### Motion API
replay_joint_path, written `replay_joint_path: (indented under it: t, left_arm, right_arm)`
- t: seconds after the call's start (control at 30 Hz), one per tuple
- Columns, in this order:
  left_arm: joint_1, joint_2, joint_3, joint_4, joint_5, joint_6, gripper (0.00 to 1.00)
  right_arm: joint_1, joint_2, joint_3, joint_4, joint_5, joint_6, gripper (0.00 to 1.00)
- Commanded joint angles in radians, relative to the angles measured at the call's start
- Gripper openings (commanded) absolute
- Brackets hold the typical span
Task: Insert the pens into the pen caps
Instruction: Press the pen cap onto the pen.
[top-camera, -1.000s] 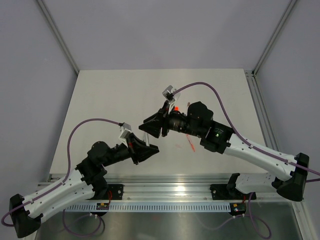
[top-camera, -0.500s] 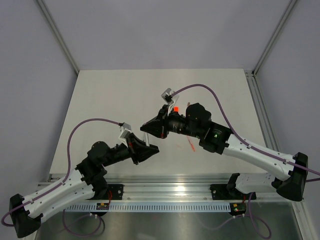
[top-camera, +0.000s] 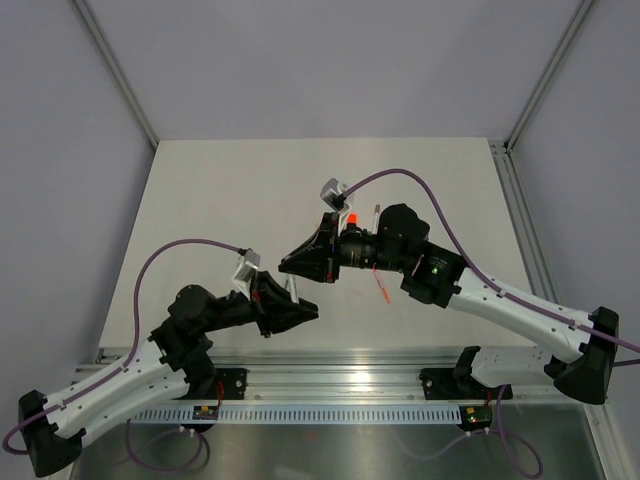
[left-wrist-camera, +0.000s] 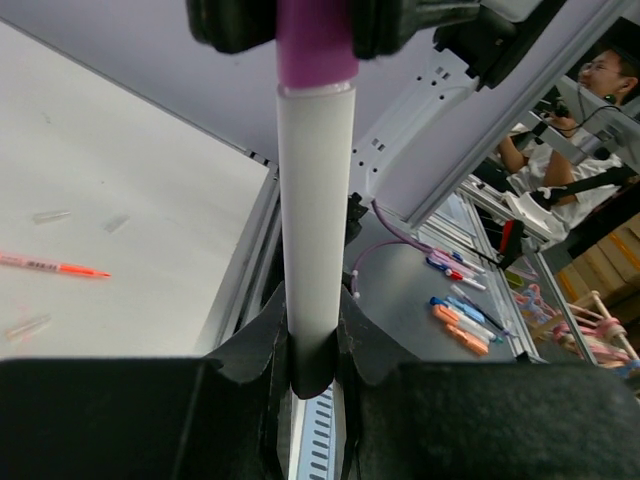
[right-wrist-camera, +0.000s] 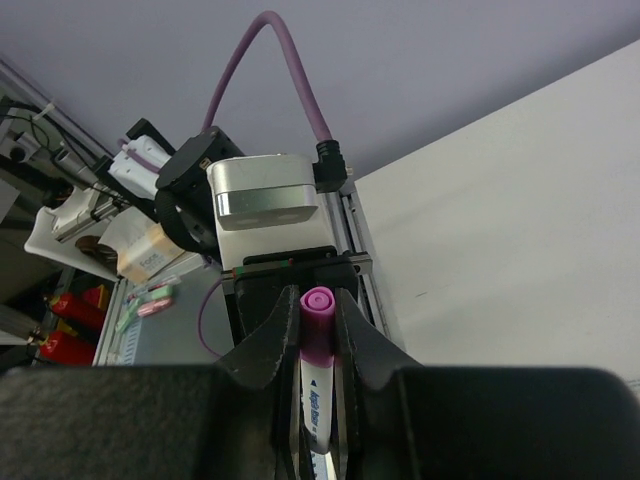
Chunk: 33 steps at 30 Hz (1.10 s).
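Note:
A white pen (left-wrist-camera: 315, 200) stands upright between the jaws of my left gripper (left-wrist-camera: 313, 330), which is shut on its lower barrel. On the pen's far end sits a purple cap (left-wrist-camera: 315, 45), also seen as a purple cap (right-wrist-camera: 317, 325) above the printed white pen barrel (right-wrist-camera: 318, 400). My right gripper (right-wrist-camera: 318, 320) is shut on that cap. From above, the left gripper (top-camera: 292, 308) and right gripper (top-camera: 298, 265) face each other over the table's near middle, with the white pen (top-camera: 293, 290) spanning them. An orange-red pen (top-camera: 381, 290) lies on the table beside the right arm.
A bright orange cap (top-camera: 352, 217) shows just behind the right wrist. The orange-red pen (left-wrist-camera: 50, 266) and clear caps (left-wrist-camera: 50, 215) lie on the white table (top-camera: 220, 200). The metal rail (top-camera: 340, 370) runs along the near edge.
My right gripper has edged slightly nearer and its jaws have narrowed onto the cap. The left gripper has edged slightly nearer, keeping hold of the pen.

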Motion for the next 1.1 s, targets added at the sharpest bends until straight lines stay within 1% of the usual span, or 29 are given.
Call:
replay_joint_path:
  t: [0.0, 0.2, 0.33, 0.4, 0.53, 0.57, 0.63, 0.73, 0.87, 0.93, 1.07]
  left_arm:
    - [0.001, 0.007, 0.050, 0.130, 0.083, -0.042, 0.00]
    - [0.001, 0.001, 0.035, 0.159, 0.099, -0.070, 0.00]
    - [0.001, 0.004, 0.043, 0.174, 0.115, -0.075, 0.00]
    - [0.001, 0.016, 0.044, 0.178, 0.114, -0.076, 0.00]
    - [0.001, 0.004, 0.060, 0.110, 0.073, -0.035, 0.00]
    - [0.001, -0.001, 0.064, 0.098, 0.054, -0.029, 0.00]
    - [0.001, 0.001, 0.070, 0.079, 0.045, -0.012, 0.00]
    - [0.001, 0.006, 0.087, 0.064, 0.042, 0.005, 0.00]
    - [0.002, 0.004, 0.110, 0.036, 0.019, 0.023, 0.00]
    - [0.002, -0.004, 0.118, 0.017, 0.007, 0.037, 0.00]
    - [0.002, -0.014, 0.130, -0.005, -0.021, 0.052, 0.00]
  right_arm:
    - [-0.002, -0.021, 0.016, 0.013, -0.092, -0.023, 0.00]
    - [-0.002, -0.044, 0.038, -0.001, -0.089, -0.043, 0.00]
    - [0.000, -0.043, -0.004, 0.048, -0.112, -0.039, 0.00]
    - [-0.002, -0.033, -0.002, 0.045, -0.089, -0.041, 0.00]
    - [0.007, -0.033, -0.019, 0.025, -0.039, -0.033, 0.00]
    - [0.012, -0.036, -0.027, 0.015, 0.012, -0.038, 0.00]
    - [0.024, -0.053, -0.048, 0.005, 0.055, -0.046, 0.00]
    - [0.038, -0.065, -0.077, 0.022, 0.055, -0.041, 0.00]
    - [0.055, -0.075, -0.103, -0.009, 0.075, -0.043, 0.00]
    - [0.070, -0.079, -0.123, -0.016, 0.083, -0.039, 0.00]
    - [0.141, -0.085, -0.151, -0.061, 0.168, -0.035, 0.00]
